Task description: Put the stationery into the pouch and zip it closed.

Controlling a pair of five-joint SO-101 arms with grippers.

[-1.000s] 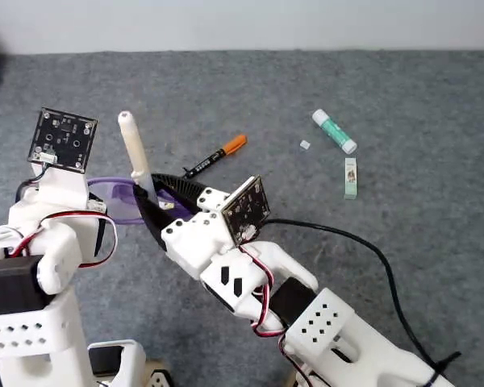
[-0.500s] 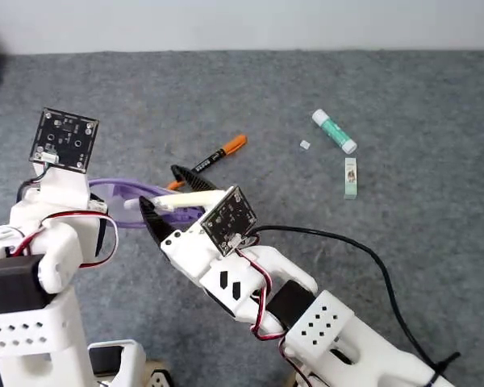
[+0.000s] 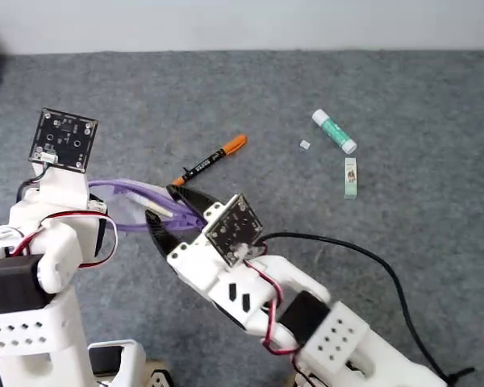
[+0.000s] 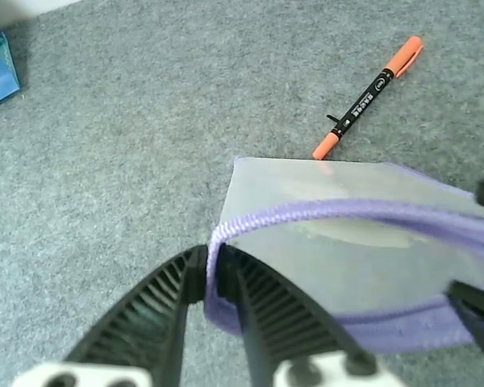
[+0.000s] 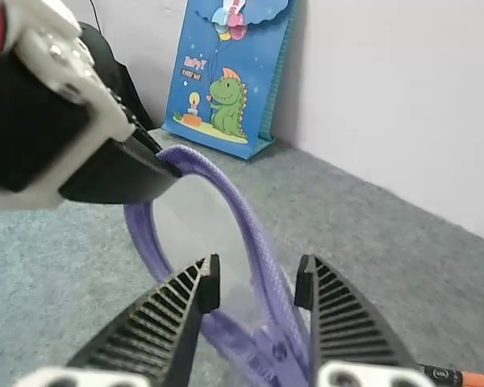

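Tipped over since 1 second ago, the pale stick (image 4: 351,232) lies inside the pouch (image 3: 133,205), whose purple rim runs between the narrowly parted right fingers (image 5: 177,314). Left fingers (image 4: 157,310) pinch the pouch's end; an orange pen (image 3: 210,163) lies on the counter (image 3: 387,266) just beyond.

pouch (image 4: 355,234): clear, purple edging
pen (image 3: 206,164): black, orange ends
glue (image 3: 333,131): green, white
table (image 3: 266,89): grey
bag (image 5: 226,72): blue, green dinosaur
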